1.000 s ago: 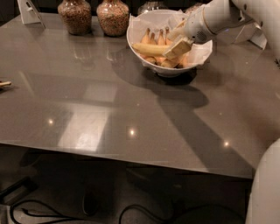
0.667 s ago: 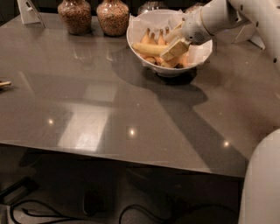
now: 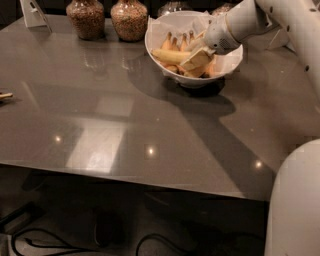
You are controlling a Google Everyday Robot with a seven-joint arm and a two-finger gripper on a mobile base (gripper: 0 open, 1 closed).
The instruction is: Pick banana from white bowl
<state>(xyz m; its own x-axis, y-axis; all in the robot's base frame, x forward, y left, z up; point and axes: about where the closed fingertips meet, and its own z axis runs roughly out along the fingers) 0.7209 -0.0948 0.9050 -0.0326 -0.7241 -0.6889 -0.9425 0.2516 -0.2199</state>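
Note:
The white bowl (image 3: 227, 67) with crumpled paper lining stands at the back right of the grey table. The long pale yellow banana (image 3: 169, 55) lies across the bowl's left half, above shorter orange-tinged bananas (image 3: 172, 41). My gripper (image 3: 196, 56) reaches into the bowl from the right on the white arm (image 3: 240, 22). Its fingers are closing on the banana's right end, and the left end points out toward the bowl's left rim. The gripper hides the bowl's middle.
Two grain-filled glass jars (image 3: 86, 17) (image 3: 129, 19) stand left of the bowl at the table's back edge, with a white card stand (image 3: 31, 12) further left. A small object (image 3: 4, 95) lies at the left edge. My white base (image 3: 295, 200) fills the lower right.
The gripper has shifted slightly left and deeper into the bowl and is closing on the long banana's right end. The bowl and jars have stayed in place.

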